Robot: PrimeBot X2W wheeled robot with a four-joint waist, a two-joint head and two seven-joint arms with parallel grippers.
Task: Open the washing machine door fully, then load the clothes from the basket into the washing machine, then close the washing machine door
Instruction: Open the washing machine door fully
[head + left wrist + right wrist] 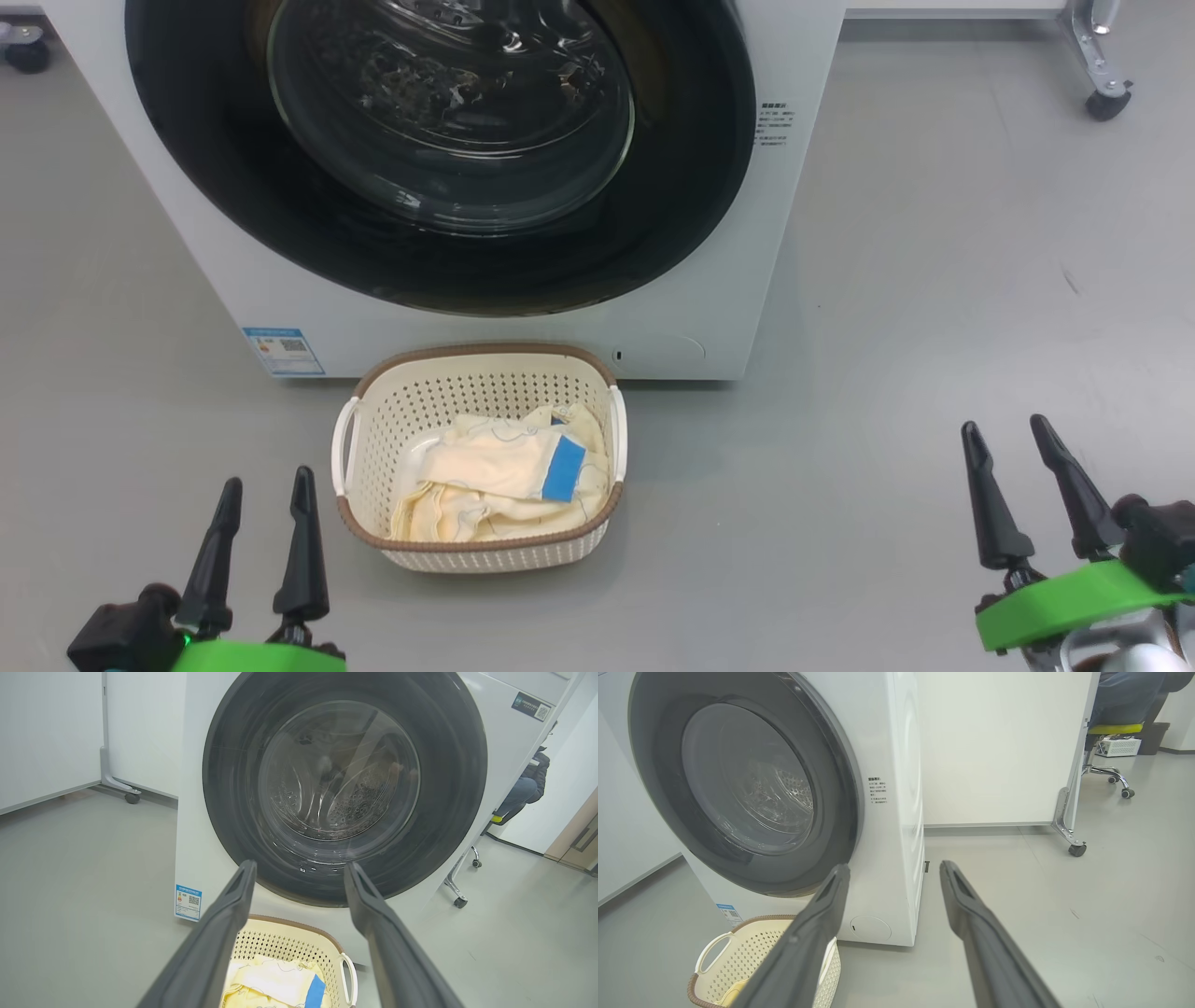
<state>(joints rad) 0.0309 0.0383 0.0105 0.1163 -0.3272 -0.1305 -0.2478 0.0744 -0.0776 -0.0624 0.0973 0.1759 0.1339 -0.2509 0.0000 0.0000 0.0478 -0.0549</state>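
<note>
One washing machine (pixel 523 322), and the washing machine door (pixel 439 247) is shut flush. One basket (pixel 485 351) sits on the floor (pixel 887 373) right below it, clothes (pixel 485 467) piled inside. Left gripper (pixel 266 481) is just beside the basket, right gripper (pixel 1006 425) well apart, both spread wide, holding nothing.

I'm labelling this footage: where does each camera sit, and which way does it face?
Head: high, looking down at the cream perforated plastic basket before the big white washing machine; left pincer and right pincer show.
Left wrist: low, facing the glossy black round door squarely; own fingers.
Right wrist: low, viewing it obliquely; own fingers.
All share door and basket.
</note>
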